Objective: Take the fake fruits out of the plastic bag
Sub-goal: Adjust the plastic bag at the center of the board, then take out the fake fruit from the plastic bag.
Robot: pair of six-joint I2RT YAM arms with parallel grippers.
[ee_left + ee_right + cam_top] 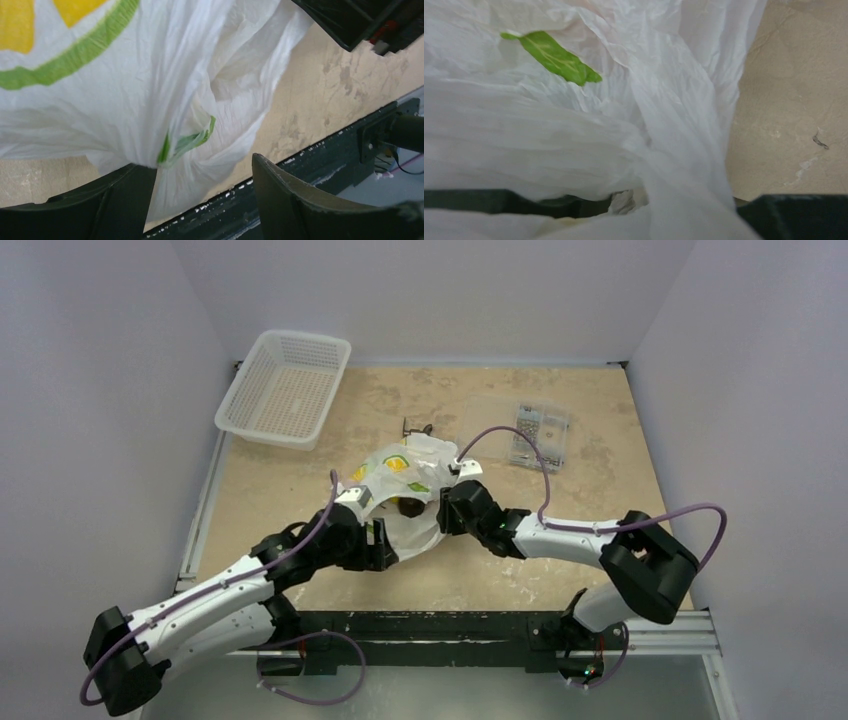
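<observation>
Table [620, 470]: beige, mottled, stained; dark rail [430, 625] along near edge; pale walls [430, 290] on three sides

You have plastic bag [420, 462] crumpled mid-table, yellow and green print on top, mouth toward arms

Dark brown fruit [408, 506] shows inside mouth; a bit of something yellow beside it

Your left gripper [200, 172]: jaws apart, bag fold hanging between, lying against one finger

Your right gripper [447, 510]: buried in bag film, grip impossible to tell

White basket [285, 390] far left corner, clear parts box [540, 436] far right, both well apart from bag
</observation>
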